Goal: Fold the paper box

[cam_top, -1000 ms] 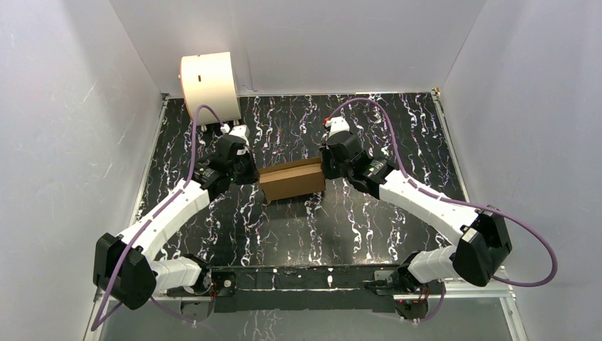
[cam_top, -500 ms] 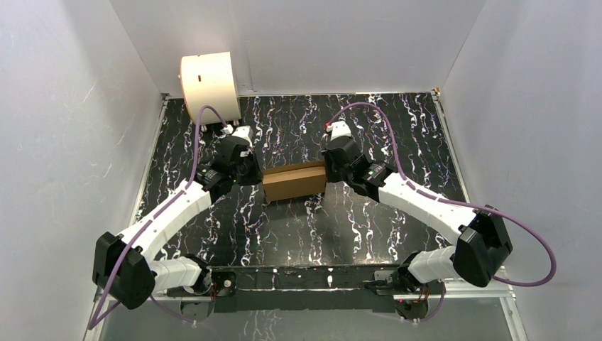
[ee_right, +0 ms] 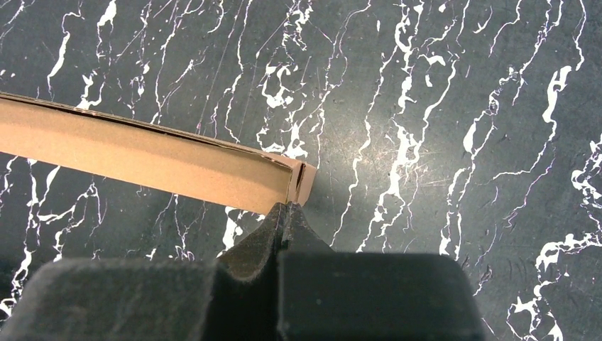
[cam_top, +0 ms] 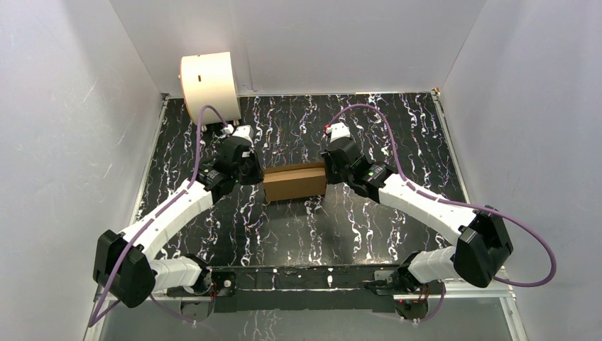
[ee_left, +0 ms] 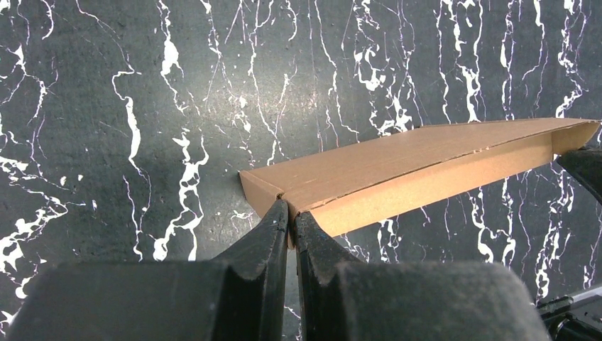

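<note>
The paper box (cam_top: 294, 182) is a brown cardboard mailer, folded into a shallow open shape, held between the two arms at mid-table. My left gripper (cam_top: 257, 172) is shut on the box's left end; in the left wrist view its fingertips (ee_left: 291, 213) pinch a thin edge of the box (ee_left: 426, 167). My right gripper (cam_top: 327, 169) is shut on the box's right end; in the right wrist view its fingertips (ee_right: 287, 210) pinch the corner of the box (ee_right: 142, 153). The underside of the box is hidden.
A cream-white cylindrical drum (cam_top: 208, 82) stands at the back left corner. The black marbled tabletop (cam_top: 298, 227) is walled by white panels at the left, right and back. Purple cables loop over both arms.
Both grippers, holding the box ends, shifted slightly right. The box went from slightly skewed to more level and square with the table.
</note>
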`<state>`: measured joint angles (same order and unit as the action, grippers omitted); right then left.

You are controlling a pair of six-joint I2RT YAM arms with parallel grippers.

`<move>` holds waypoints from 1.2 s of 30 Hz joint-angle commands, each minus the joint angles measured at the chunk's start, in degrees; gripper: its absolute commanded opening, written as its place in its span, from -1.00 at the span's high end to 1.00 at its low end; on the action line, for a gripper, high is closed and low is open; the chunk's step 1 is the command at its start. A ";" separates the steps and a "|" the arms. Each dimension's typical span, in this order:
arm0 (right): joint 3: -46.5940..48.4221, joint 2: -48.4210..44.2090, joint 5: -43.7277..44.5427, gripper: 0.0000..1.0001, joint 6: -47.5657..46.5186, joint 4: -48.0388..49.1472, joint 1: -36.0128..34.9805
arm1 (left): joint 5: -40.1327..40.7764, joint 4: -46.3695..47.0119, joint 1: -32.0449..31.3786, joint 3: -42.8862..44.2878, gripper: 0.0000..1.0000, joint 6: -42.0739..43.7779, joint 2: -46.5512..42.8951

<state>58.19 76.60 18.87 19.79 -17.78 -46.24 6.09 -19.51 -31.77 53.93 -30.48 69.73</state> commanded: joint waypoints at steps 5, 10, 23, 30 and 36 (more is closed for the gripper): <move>-1.09 -0.75 -0.39 1.00 1.07 2.38 -0.26 | 1.61 -0.20 -1.27 -1.33 0.90 -0.76 0.56; -3.48 -1.72 0.28 1.00 1.03 2.60 -0.28 | 2.19 0.15 -1.63 -3.10 0.90 -1.19 -0.14; -7.92 -3.39 -2.09 0.99 0.46 7.93 -0.25 | 5.91 1.82 -3.70 -8.28 0.93 -2.23 -2.29; -8.43 -8.07 -1.53 0.73 -0.67 11.01 -0.05 | 8.76 1.86 -4.34 -11.22 0.94 -2.22 -2.24; -4.96 -9.47 -1.60 0.45 -0.58 9.38 2.05 | 9.71 1.93 -4.49 -11.66 0.94 -1.79 -2.25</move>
<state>49.87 68.69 17.41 19.38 -9.23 -45.69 15.49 -8.86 -35.55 45.45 -32.27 65.84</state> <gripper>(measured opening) 0.252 0.043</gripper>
